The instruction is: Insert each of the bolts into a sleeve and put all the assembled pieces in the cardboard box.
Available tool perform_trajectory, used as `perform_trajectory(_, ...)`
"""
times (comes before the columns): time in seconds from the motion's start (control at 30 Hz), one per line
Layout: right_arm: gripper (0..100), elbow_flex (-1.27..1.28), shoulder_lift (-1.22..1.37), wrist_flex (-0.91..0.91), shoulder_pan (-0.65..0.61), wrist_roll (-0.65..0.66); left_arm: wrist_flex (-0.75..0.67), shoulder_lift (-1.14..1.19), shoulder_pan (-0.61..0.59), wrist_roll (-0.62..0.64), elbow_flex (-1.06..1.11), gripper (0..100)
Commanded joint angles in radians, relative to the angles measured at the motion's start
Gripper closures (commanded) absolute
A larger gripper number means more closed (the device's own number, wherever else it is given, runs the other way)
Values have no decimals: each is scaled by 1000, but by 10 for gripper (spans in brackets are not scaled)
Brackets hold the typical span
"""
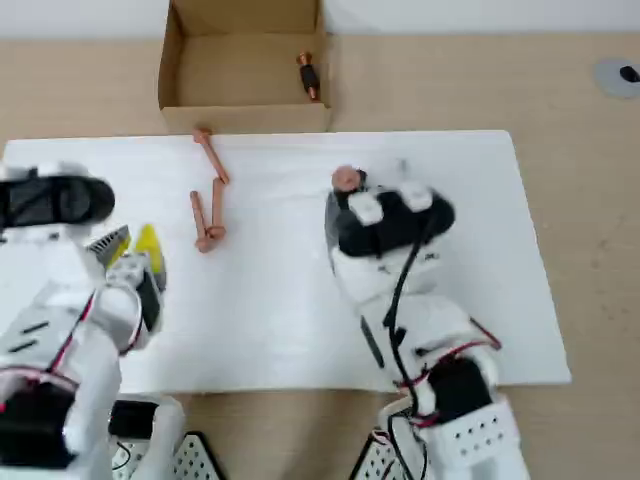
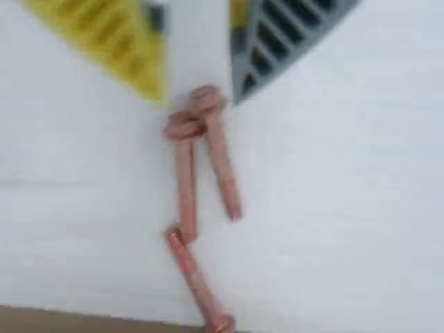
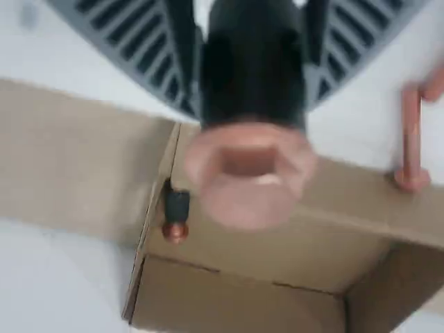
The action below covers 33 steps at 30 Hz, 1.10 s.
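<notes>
Starting at the right gripper [image 3: 253,104]: pinched down hard on a black sleeve [image 3: 251,62], with a copper bolt head [image 3: 246,173] poking out past the fingertips. So, carrying an assembled piece, long axis running straight out along the claw, head leading.

Dead ahead of that head, beyond the far edge of the white sheet [image 1: 280,300]: the cardboard box [image 1: 245,120], open on top, near wall facing the claw. Close to it, but not over it yet, with a strip of sheet between. Already lying inside, against the wall on the right arm's side: one finished piece [image 1: 308,75]. Looks like a short push forward and a lift over that near wall, then a release. Worth watching for the head clipping the cardboard rim on the way in.

Over to the left gripper [image 2: 198,83]: spread open, yellow finger [image 2: 111,35] and grey finger [image 2: 291,35] well apart, nothing held. Just past the tips: two loose bolts [image 2: 184,180], heads touching, shafts running away from the claw. Farther out along the same line, toward the sheet's edge: a third bolt [image 2: 193,274]. Plainly the nearer arm for those three, with the right arm nearer the box.
</notes>
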Motion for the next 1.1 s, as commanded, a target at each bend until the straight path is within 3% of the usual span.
perform_trajectory(0.0,989,-295,252,-2,16,8,2,18,-26,-40,29,976)
perform_trajectory(0.3,989,-805,831,-2,13,6,-101,-154,-118,-60,124,976)
perform_trajectory(0.77,989,-1508,1656,-3,38,6,-186,-423,-121,-60,396,976)
perform_trajectory(1.07,989,-2080,2176,5,111,6,-186,-506,-123,-60,439,976)
